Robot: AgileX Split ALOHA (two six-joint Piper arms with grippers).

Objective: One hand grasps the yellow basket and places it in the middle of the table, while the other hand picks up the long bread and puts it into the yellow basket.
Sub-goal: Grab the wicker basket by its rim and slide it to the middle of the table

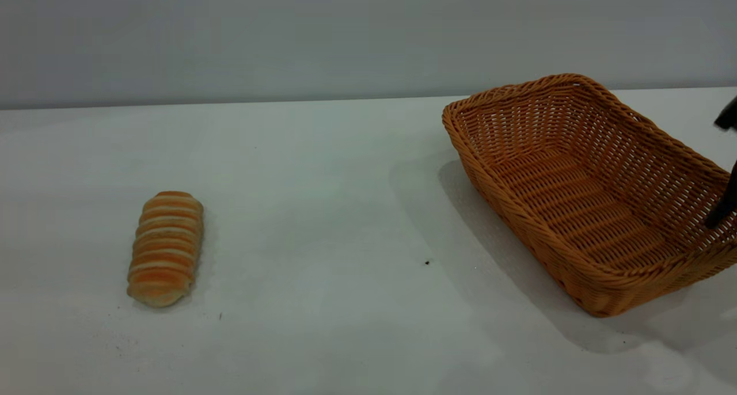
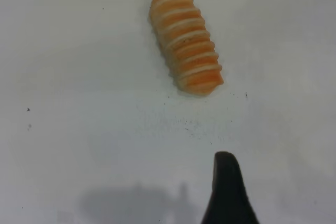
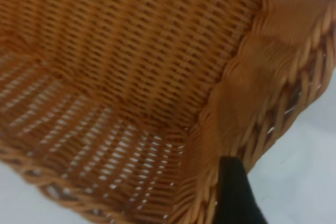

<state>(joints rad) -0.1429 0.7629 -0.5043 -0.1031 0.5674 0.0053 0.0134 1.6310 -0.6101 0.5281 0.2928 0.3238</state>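
one yellow basket (image 1: 581,193), one long bread (image 1: 166,248), table (image 1: 322,211).

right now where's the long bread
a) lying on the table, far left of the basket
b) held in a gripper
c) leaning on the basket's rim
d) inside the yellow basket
a: the long bread lies alone on the table, well apart from the empty yellow basket at the right.

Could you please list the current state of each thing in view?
Yellow basket: empty, resting flat on the table, at the right side.
Long bread: lying flat on the table at the left, untouched.
Right claw: at the basket's right rim, one finger inside the wall.
Left claw: above the table near the bread, holding nothing.
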